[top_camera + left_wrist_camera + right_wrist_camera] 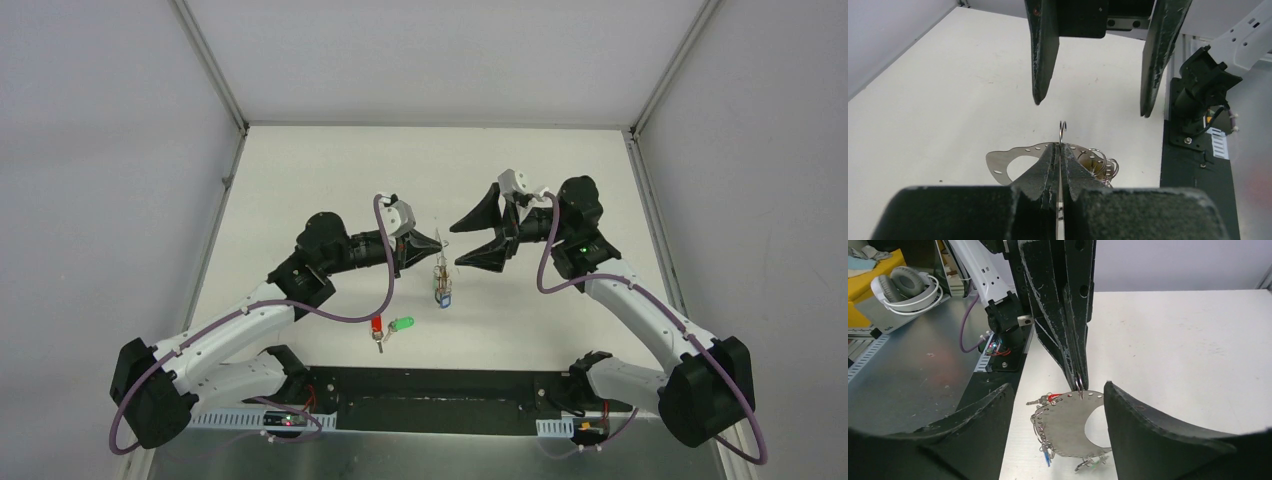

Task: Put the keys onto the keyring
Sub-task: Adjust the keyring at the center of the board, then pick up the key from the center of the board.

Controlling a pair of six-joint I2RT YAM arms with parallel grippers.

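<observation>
Top external, L gripper pinching keyring, R gripper spread wide

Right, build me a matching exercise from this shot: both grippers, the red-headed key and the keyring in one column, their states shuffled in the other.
Column one:
1. left gripper
2. right gripper
3. red-headed key
4. keyring

Column two:
A. open, holding nothing
B. lying on the table beside the green-headed key
C. hanging above the table
D. shut on the keyring's top

Pairs: 1-D, 2-A, 3-B, 4-C
</observation>
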